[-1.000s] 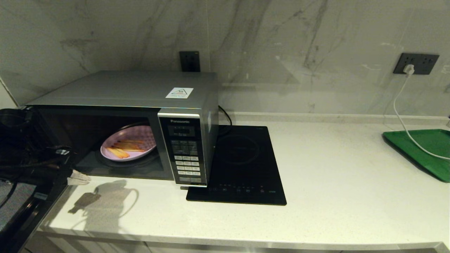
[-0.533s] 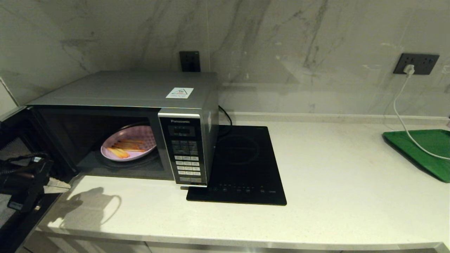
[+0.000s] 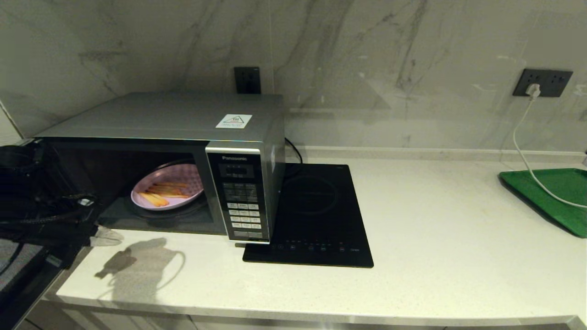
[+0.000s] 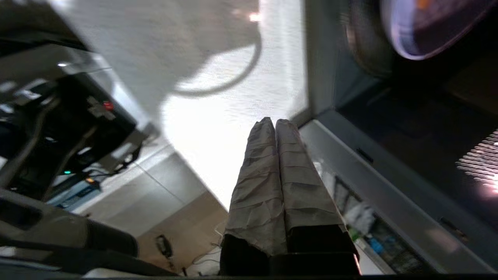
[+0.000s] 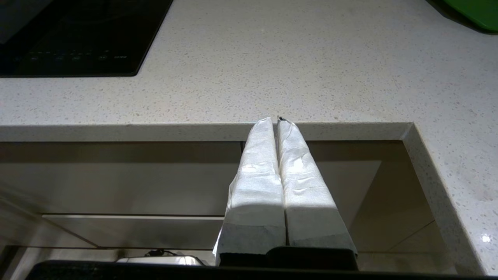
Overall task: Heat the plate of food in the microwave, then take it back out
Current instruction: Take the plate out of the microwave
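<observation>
The silver-grey microwave (image 3: 174,117) stands at the counter's left with its door (image 3: 23,275) swung wide open to the left. Inside, on the turntable, lies the pale lilac plate (image 3: 167,190) with thin orange-yellow fries (image 3: 160,193). My left gripper (image 3: 106,236) is shut and holds nothing. It hovers over the counter just in front of the cavity's lower left corner, beside the door's inner frame (image 4: 389,202). The left wrist view shows the plate's rim (image 4: 424,31) further in. My right gripper (image 5: 276,120) is shut and empty, parked below the counter's front edge.
A flat black induction hob (image 3: 316,215) lies right beside the microwave. A green tray (image 3: 555,197) sits at the far right, with a white cable (image 3: 523,151) running over it from a wall socket. The pale counter (image 3: 435,238) stretches between them.
Half a second ago my left arm was lower and further left, off the counter. It has come back right, so its shut fingertips are again by the cavity's corner. The plate has not moved.
</observation>
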You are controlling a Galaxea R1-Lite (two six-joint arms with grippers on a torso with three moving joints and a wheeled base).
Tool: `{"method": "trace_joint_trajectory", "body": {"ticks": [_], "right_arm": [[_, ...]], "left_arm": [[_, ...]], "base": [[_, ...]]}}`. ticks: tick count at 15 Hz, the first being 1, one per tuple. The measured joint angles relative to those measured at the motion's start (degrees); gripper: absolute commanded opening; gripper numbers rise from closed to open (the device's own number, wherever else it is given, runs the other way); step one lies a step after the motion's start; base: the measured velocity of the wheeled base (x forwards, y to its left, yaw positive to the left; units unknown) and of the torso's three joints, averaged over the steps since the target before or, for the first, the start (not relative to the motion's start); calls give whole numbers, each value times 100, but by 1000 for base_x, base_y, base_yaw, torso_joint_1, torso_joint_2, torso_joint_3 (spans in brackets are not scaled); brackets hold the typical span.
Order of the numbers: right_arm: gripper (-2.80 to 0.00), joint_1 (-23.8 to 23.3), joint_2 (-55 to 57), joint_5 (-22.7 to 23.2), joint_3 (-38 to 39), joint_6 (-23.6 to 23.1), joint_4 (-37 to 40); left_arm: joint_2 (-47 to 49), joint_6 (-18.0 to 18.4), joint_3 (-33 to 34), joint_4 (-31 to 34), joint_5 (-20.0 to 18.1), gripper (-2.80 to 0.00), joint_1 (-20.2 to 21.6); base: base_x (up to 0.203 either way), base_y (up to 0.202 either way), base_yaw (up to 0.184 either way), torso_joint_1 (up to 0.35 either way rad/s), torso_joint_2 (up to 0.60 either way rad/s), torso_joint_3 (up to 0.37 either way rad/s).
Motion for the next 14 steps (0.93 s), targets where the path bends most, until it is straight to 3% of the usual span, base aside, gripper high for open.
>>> {"method": "trace_joint_trajectory", "body": {"ticks": [1,6,9,14], "right_arm": [[-280,0,0,2,0,0,0],[-280,-2,0,-2,0,-2,0],[-280,0,0,-4,0,0,0],[-280,0,0,-2,0,-2,0]], "left_arm": [[110,-207,-120,4,30,0,-107],[809,-1183,-896,-62,459,0,-376],[1054,-1409,-949,-554,713,0,-384],[1192,-1523,-982,-813,673,0,-389]], "base": [[0,0,0,0,0,0],[0,0,0,0,0,0],[0,0,0,0,0,0],[0,0,0,0,0,0]]}}
